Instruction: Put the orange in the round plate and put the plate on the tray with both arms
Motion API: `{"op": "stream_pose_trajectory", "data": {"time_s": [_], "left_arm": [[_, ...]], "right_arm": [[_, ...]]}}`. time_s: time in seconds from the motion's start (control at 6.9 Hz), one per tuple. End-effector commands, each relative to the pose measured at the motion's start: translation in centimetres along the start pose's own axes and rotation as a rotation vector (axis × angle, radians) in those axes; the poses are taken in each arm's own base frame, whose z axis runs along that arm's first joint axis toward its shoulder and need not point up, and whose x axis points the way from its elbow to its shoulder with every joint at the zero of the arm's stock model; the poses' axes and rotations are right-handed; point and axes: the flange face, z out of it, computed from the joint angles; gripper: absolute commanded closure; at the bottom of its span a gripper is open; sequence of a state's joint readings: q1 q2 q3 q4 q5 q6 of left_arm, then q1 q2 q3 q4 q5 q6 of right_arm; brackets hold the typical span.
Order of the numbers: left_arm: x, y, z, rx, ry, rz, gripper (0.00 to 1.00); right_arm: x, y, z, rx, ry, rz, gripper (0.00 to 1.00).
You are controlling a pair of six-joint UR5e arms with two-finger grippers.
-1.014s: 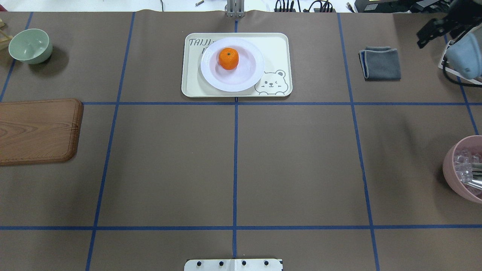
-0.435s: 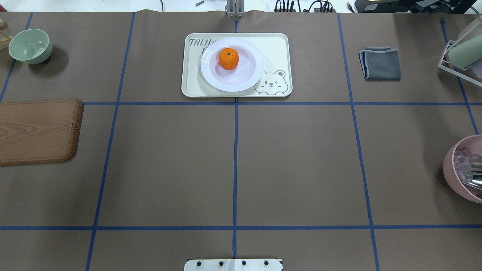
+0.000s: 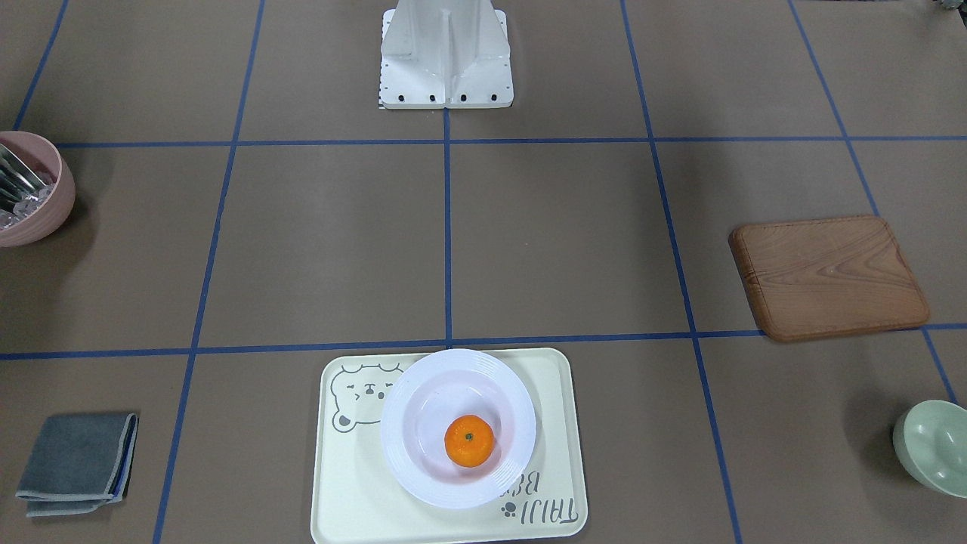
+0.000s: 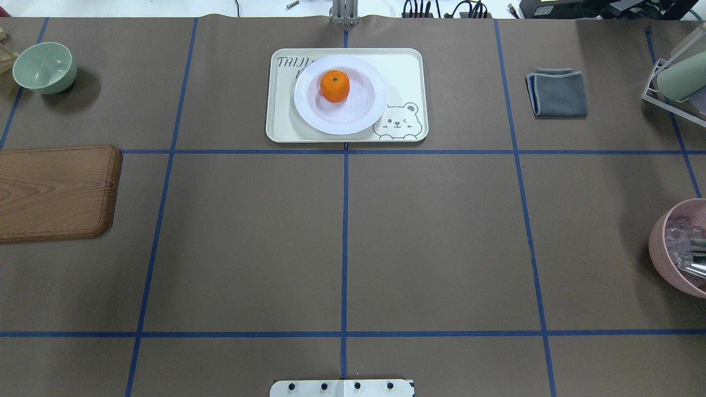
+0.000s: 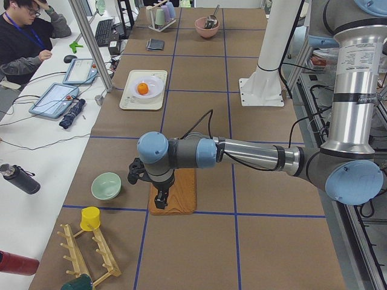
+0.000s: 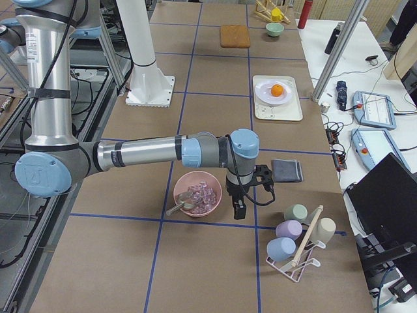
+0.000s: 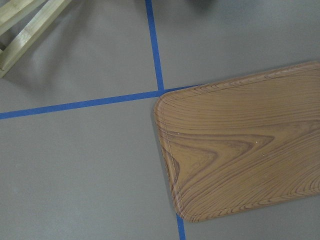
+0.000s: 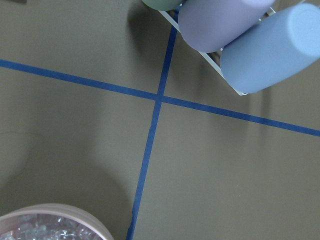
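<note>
Front-facing view: the small round bright orange [image 3: 469, 441] sits in the well of the glossy white round plate [image 3: 408, 393], a little toward 5 o'clock of its centre. The plate rests on the cream rectangular plastic tray [image 3: 355, 506] with the bear drawing, at 6 o'clock of the table. The brown wooden board [image 3: 827, 276] lies at 3 o'clock, the pale green bowl [image 3: 933, 449] at 4 o'clock, the pink bowl [image 3: 34, 215] at 9 o'clock and the folded grey cloth [image 3: 75, 462] at 8 o'clock.

Overhead view: the orange [image 4: 335, 86], plate and tray [image 4: 405, 71] lie at 12 o'clock. The plate covers part of the tray's lettering, and the bear face shows at the plate's 4 o'clock.

Exterior left view: only here does the left gripper [image 5: 160, 196] show. It points down over the wooden board, near the green bowl, with the orange [image 5: 143, 89] well apart at its 12 o'clock. I cannot tell whether its fingers are spread or closed. A person sits at a side desk at 10 o'clock.

Exterior right view: only here does the right gripper [image 6: 239, 205] show. It hangs just beside the pink bowl [image 6: 186, 212], at the bowl's 3 o'clock, near the grey cloth and a white wire rack of pastel cups [image 6: 296, 238]. The orange [image 6: 277, 90] is well apart at its 1 o'clock. The state of these fingers I cannot tell either.

Left wrist view: a rounded corner of the wooden board [image 7: 240, 160] on blue-taped brown paper.

Right wrist view: the pink bowl's rim at 7 o'clock, and a lilac and a blue cup at 1 o'clock
</note>
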State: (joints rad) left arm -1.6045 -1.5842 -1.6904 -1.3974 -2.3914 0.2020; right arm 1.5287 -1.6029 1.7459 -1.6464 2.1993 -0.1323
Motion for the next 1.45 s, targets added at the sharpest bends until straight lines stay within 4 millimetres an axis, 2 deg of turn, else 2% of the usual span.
{"op": "stream_pose_trajectory", "data": {"time_s": [0.0,0.14,0.72,1.3], "left_arm": [[0.0,0.1,0.0,-0.001,-0.001,-0.002,0.02],[-0.1,0.0,0.0,-0.001,-0.001,-0.002,0.02],[-0.1,0.1,0.1,-0.002,0.0,-0.001,0.02],[0.0,0.0,0.0,-0.001,0.0,-0.002,0.02]], "right_arm": [[0.2,0.2,0.1,0.015,0.009,-0.018,0.0],[-0.3,-0.5,-0.5,0.03,0.007,-0.019,0.0],[-1.3,-0.8,-1.9,0.058,0.001,-0.039,0.0],[-2.1,-0.8,-2.0,0.068,-0.076,-0.044,0.0]]}}
